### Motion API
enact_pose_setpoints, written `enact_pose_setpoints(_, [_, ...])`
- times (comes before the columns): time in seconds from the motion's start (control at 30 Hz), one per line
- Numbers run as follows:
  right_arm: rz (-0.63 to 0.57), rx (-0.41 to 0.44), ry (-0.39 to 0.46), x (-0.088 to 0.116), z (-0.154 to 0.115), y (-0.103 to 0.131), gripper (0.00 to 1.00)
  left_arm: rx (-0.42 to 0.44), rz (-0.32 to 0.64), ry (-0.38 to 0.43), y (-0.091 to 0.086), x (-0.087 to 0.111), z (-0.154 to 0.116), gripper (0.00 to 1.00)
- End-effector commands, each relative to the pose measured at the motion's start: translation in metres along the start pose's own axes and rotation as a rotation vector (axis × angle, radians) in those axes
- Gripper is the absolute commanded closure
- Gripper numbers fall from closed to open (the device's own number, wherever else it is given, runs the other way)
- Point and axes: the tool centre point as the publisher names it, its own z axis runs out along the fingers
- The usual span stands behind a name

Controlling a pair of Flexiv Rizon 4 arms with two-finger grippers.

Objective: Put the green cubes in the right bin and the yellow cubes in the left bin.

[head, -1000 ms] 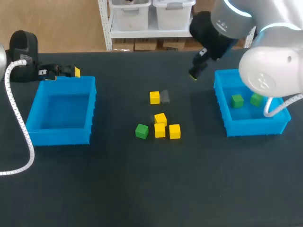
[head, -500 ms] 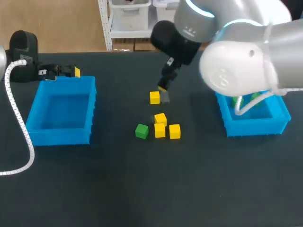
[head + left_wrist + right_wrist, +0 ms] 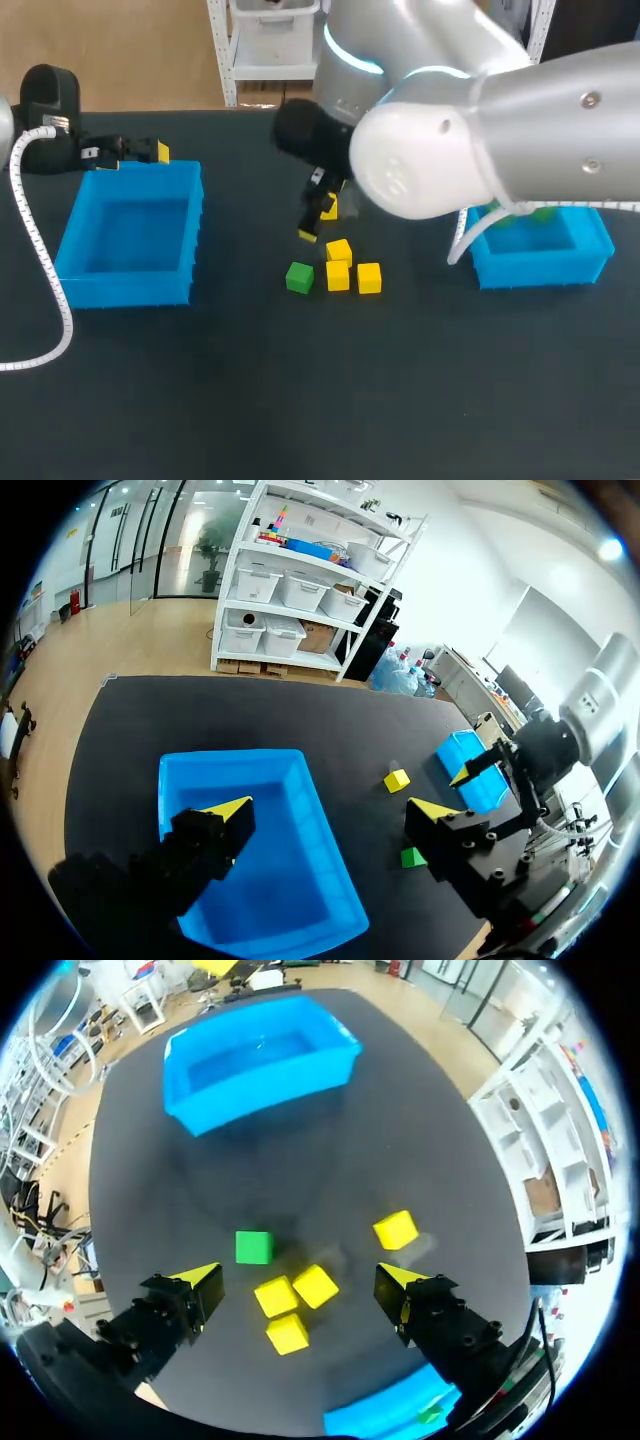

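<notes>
Head view: right gripper (image 3: pixel 316 222) hangs spread wide over the yellow cubes (image 3: pixel 338 275) and green cube (image 3: pixel 299 277); left gripper (image 3: pixel 135 152) rests released by the left bin (image 3: pixel 130 290).

Light is bright and even, and I read it as coming from overhead. The dark table (image 3: pixel 200 400) looks matte and uniformly dark. My right arm (image 3: pixel 450 140) carries broad white highlights on its shell. Shadows are short and soft: in the right wrist view the green cube (image 3: pixel 253 1247) has a faint darker patch just beside it. The left bin (image 3: pixel 130 290) is shaded along its inner walls. In both wrist views the table's edge bows.
</notes>
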Motion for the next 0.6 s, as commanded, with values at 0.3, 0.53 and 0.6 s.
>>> enact_pose_setpoints(0.3, [-0.014,-0.051,0.04,0.001,0.029,0.023,0.0,0.0,0.0,0.0,0.0,0.0,0.0,0.0])
enact_pose_setpoints(0.53, [-0.025,-0.075,0.061,0.003,0.045,0.037,0.0,0.0,0.0,0.0,0.0,0.0,0.0,0.0])
enact_pose_setpoints(0.6, [-0.03,-0.083,0.07,0.005,0.05,0.04,0.0,0.0,0.0,0.0,0.0,0.0,0.0,0.0])
